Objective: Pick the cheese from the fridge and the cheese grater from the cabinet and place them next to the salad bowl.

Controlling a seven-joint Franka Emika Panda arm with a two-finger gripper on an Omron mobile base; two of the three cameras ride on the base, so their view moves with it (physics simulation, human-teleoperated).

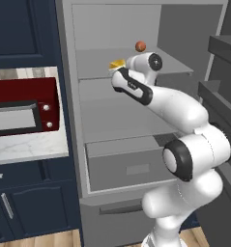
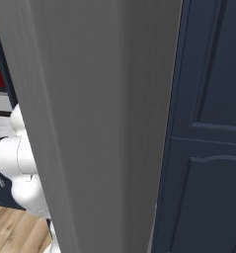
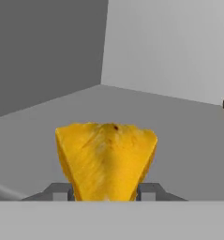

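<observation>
Cheese (image 3: 105, 159): a yellow-orange wedge in the lower centre of the hand view, sitting on the grey fridge shelf (image 3: 179, 136); in the left base view it peeks out just left of the wrist, in the upper middle of the frame.
Gripper (image 3: 106, 192): the two dark fingertips (image 3: 62, 191) stand one on each flank of the wedge at its lower edge, close against it. Whether they press it yet, I cannot tell (the jaws look partly closed, not wide).
Fridge (image 1: 68, 120): open, light grey, with the arm reaching onto an upper shelf; its door fills most of the right base view.
Reddish-brown ball (image 1: 140, 46): on the same shelf, upper centre of the left base view, apart from the cheese.
Step in hand: I judge this to be the closing of the grip on the cheese.
Doing it well: keep the hand level and centred so both pads meet the flanks together; the wedge tapers, so a grip too near the thin end may squeeze it out. Lift straight up off the shelf before drawing back, clear of the ball.
</observation>
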